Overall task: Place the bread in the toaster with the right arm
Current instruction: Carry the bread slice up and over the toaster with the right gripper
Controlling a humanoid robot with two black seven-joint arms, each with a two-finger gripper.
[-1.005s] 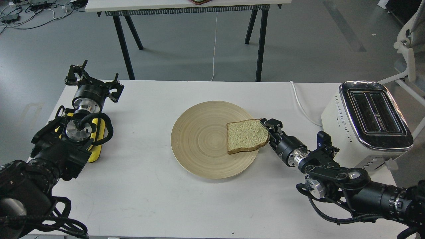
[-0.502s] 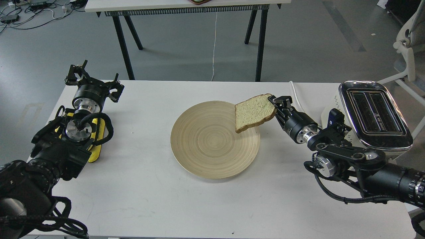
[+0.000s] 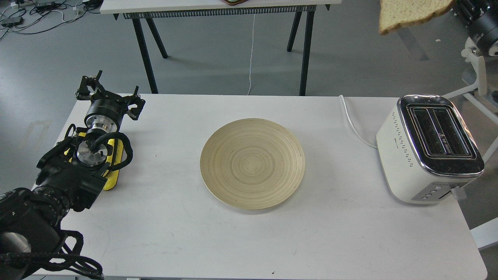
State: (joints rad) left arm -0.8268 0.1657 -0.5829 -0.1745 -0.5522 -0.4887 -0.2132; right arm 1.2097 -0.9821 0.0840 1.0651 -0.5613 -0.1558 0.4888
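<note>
The right arm's fingers sit at the very top right corner of the head view, mostly cut off by the frame edge, so whether they are spread or pinched cannot be told. The bread hangs right beside them at the top edge, high in the air — only its lower part with the brown crust shows, and its right end meets the dark fingers there. Just behind the fingers, the black barrel of the right arm with a silver ring runs off the right edge.

Below that, well apart from the slice, the toaster stands on the right end of the white bench. Its chrome top faces up with both slots open and bare, its buttons face the near edge, and its white cord trails over the bench toward the far edge. A round, pale wooden plate lies in the middle of the bench, with nothing on it.

On the left end of the bench, the left arm's fingers point away toward the far edge — spread apart and holding nothing. Behind them come a silver wrist ring, a yellow part and the thick black arm running to the lower left corner.

Beyond the bench, a second table on black legs stands on the grey floor.
</note>
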